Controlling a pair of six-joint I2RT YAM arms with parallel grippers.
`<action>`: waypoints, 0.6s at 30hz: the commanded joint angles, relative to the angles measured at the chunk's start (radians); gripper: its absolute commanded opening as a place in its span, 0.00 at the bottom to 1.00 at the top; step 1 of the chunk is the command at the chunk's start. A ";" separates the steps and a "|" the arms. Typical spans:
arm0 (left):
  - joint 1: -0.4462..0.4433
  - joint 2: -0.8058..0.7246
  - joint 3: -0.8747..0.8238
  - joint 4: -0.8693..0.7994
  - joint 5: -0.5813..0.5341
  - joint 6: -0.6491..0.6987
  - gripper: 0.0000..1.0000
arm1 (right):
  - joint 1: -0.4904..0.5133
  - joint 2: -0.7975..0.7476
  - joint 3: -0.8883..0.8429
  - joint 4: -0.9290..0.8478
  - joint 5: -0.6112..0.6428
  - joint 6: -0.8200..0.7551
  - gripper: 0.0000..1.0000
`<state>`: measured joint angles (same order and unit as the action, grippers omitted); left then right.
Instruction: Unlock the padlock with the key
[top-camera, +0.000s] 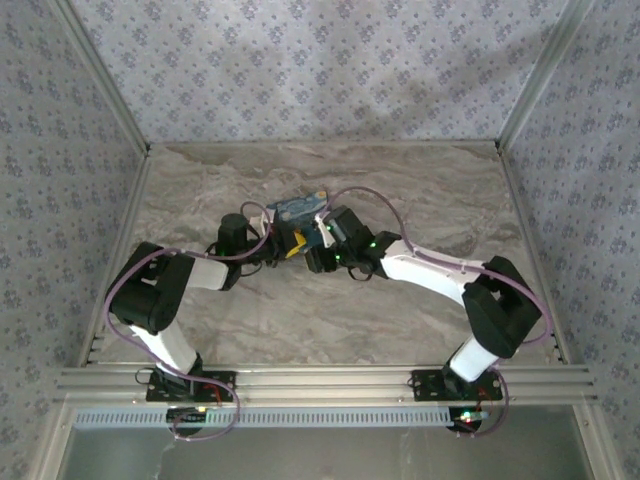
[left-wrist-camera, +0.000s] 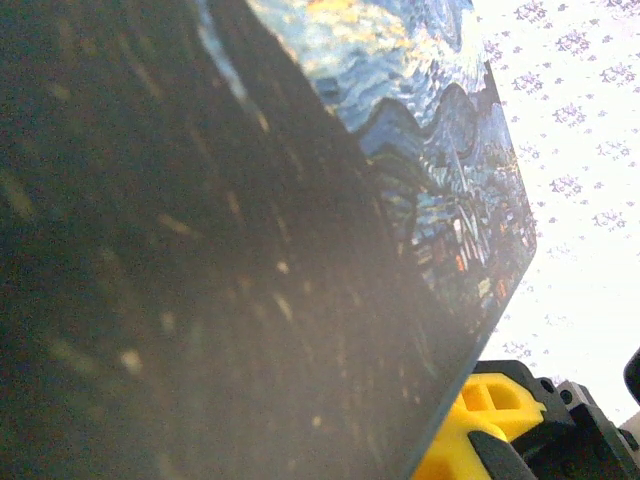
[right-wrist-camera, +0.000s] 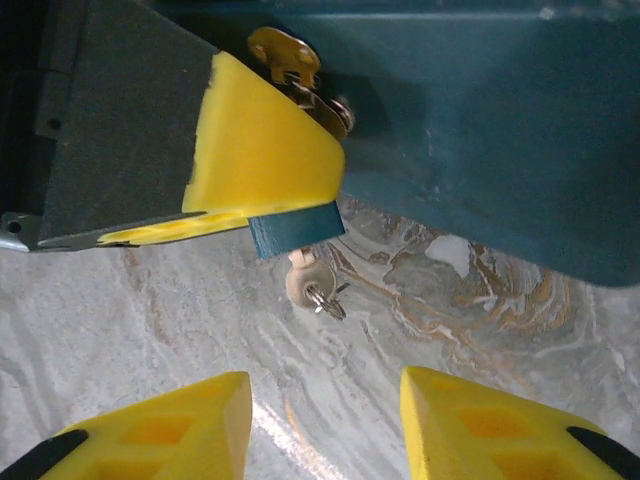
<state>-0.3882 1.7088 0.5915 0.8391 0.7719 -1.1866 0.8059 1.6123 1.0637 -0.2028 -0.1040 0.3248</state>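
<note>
A small blue padlock hangs by the brass hasp of a teal box with a painted lid. My left gripper is shut on the padlock, and its yellow finger covers most of the lock body. The silver key, with a small ring, sticks out of the padlock's underside. My right gripper is open just short of the key, with only bare tabletop between its fingers. In the left wrist view the dark part of the box's painted lid is pressed close to the lens.
The marble tabletop is walled by patterned panels at the back and both sides. Both arms meet at the box in the middle of the table. A metal rail runs along the near edge.
</note>
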 joint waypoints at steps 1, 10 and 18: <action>-0.006 -0.021 0.027 0.042 0.040 -0.012 0.00 | 0.026 0.042 0.065 -0.009 0.065 -0.082 0.46; -0.006 -0.018 0.033 0.054 0.045 -0.024 0.00 | 0.050 0.122 0.153 -0.052 0.142 -0.137 0.44; -0.006 -0.016 0.039 0.055 0.055 -0.029 0.00 | 0.073 0.158 0.199 -0.086 0.237 -0.185 0.33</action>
<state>-0.3882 1.7088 0.5953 0.8402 0.7822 -1.2057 0.8692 1.7489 1.2213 -0.2539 0.0727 0.1772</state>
